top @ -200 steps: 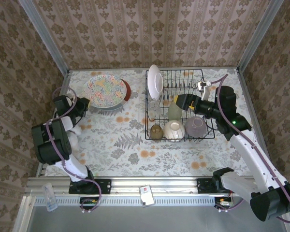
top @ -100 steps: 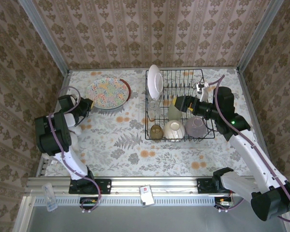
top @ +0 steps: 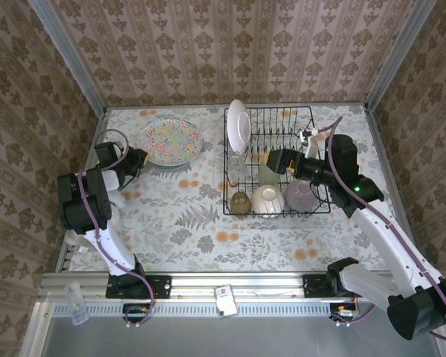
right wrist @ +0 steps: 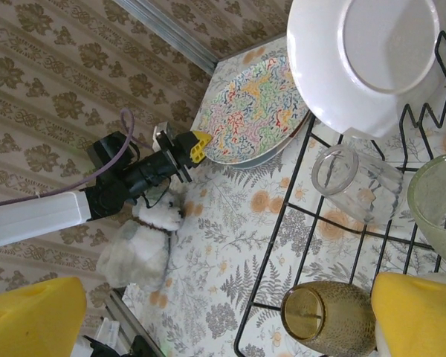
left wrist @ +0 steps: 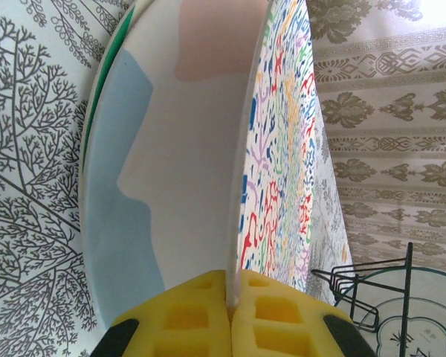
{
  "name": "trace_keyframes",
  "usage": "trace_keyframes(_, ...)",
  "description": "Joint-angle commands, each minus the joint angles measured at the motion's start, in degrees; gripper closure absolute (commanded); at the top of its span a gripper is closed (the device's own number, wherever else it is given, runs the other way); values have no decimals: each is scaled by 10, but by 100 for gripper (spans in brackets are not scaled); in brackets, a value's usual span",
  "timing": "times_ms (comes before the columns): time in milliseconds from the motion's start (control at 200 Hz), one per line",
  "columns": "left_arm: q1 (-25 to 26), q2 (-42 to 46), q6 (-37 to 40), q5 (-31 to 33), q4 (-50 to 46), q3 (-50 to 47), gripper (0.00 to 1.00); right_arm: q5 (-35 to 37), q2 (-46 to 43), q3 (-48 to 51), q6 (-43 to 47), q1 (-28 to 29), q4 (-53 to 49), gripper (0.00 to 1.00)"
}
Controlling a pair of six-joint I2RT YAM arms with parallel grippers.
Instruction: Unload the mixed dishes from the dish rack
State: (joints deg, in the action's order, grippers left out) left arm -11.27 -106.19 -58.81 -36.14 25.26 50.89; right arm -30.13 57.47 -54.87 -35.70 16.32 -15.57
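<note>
Floral plate (top: 171,141): rim pinched in closed left claw (top: 139,158); plate beneath (left wrist: 134,149) mostly hidden. Right claw (top: 273,160): wide open, empty, over rack (top: 282,110).

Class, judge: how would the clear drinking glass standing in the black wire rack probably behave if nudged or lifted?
The clear drinking glass stands on end, so a nudge would probably tip it, unless the black wire rack checks it. Its smooth, rigid wall looks slippery to pinch and likely fragile.
</note>
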Motion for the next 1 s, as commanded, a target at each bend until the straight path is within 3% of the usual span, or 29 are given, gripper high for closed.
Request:
trace_keyframes(0,1,2,13,7,14,22,100,13,-8,-3,14,4,-12,0)
trace_keyframes(55,1,4,16,8,8,24,100,13,-8,-1,15,3,-12,0)
trace_keyframes(420,4,7,38,11,-38,45,75,12,-13,8,14,6,-8,0)
trace_keyframes(610,11,15,72,28,-121,71,55,15,-17,12,15,6,-8,0)
trace_keyframes(925,20,33,136,77,-259,122,33,14,-19,18,13,6,-5,0)
trace_keyframes(995,22,34,142,85,-286,134,21,16,-20,19,14,6,-5,0)
